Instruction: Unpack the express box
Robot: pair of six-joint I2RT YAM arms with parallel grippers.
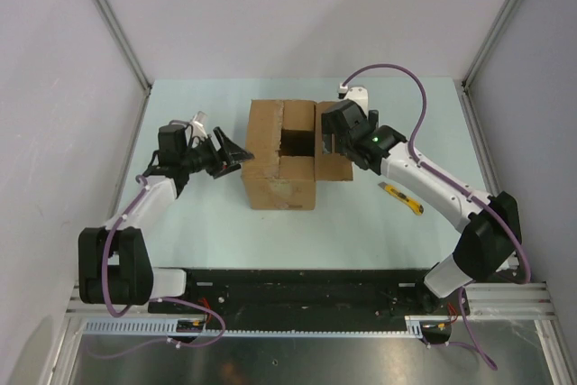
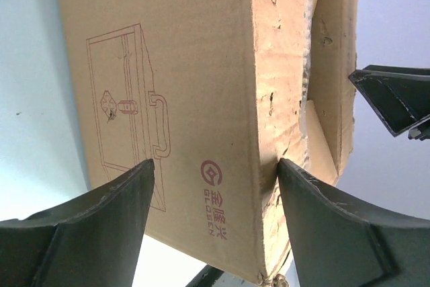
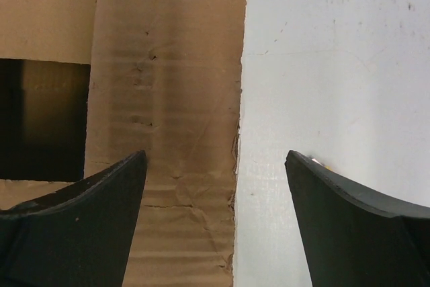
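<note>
The express box [image 1: 281, 169], a brown cardboard carton, stands mid-table with its right top flap spread and a dark opening [image 1: 295, 140] showing. My left gripper [image 1: 240, 156] is open at the box's left side. In the left wrist view its fingers [image 2: 101, 223] straddle the upper left edge of the box [image 2: 195, 85], whose side bears a red printed drawing and logo. My right gripper [image 1: 325, 140] hangs open over the right flap [image 3: 168, 99]. One of its fingers is above the cardboard, the other above the bare table, with nothing held.
A yellow utility knife [image 1: 402, 198] lies on the pale table [image 1: 198, 223] to the right of the box, near the right arm. White walls with metal corner posts close in the back and both sides. The right gripper's fingers [image 2: 396, 99] show beyond the box in the left wrist view.
</note>
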